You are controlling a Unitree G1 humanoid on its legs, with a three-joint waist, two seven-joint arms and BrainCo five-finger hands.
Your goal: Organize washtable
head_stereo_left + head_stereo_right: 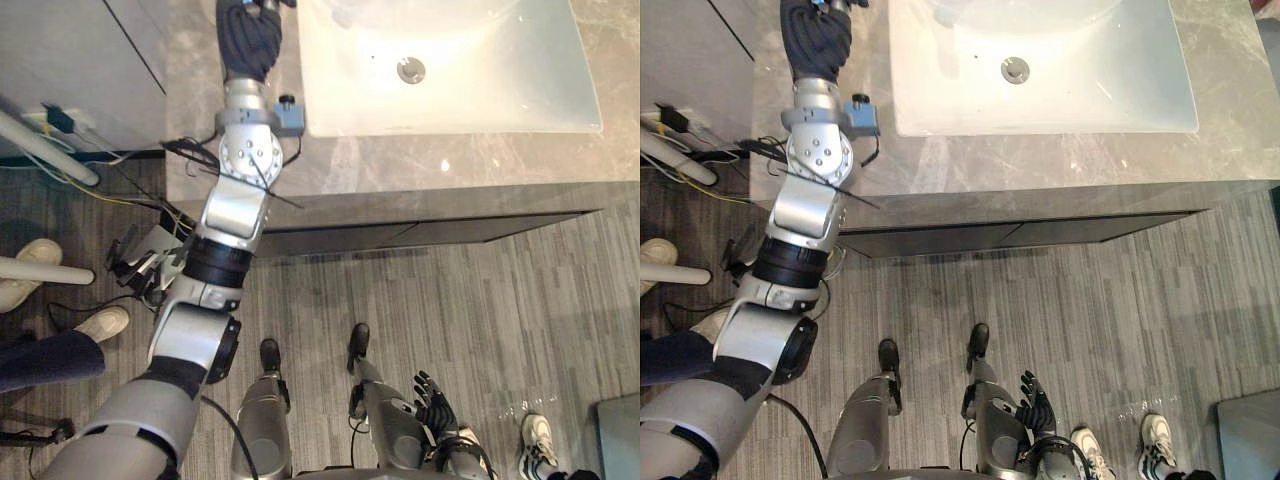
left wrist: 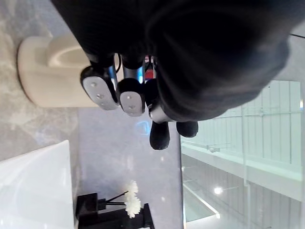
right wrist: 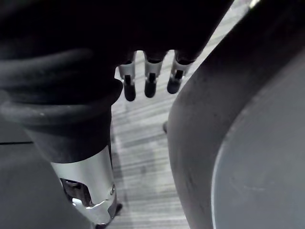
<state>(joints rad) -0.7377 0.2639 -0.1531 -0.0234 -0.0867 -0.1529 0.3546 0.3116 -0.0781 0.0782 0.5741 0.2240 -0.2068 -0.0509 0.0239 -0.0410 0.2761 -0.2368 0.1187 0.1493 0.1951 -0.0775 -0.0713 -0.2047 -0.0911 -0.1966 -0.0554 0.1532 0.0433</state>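
My left arm reaches up over the grey marble counter (image 1: 400, 160), left of the white sink (image 1: 500, 100). The left hand (image 1: 250, 35) sits at the counter's back, under its dark cover. In the left wrist view its fingers (image 2: 97, 88) are curled, and a small red bit (image 2: 150, 74) of something shows between them and the palm; what it is I cannot tell. A cream cup (image 2: 47, 71) stands on the counter right beside those fingers. My right hand (image 1: 435, 405) hangs low near the floor, fingers (image 3: 150, 86) relaxed and straight, holding nothing.
The sink's drain (image 1: 411, 70) lies mid-basin. A black vase with white flowers (image 2: 128, 205) stands by the mirror behind the sink. A person's shoes (image 1: 100, 322) are on the floor at the left, another pair (image 1: 535, 435) at the lower right. Cables lie by the wall at the left.
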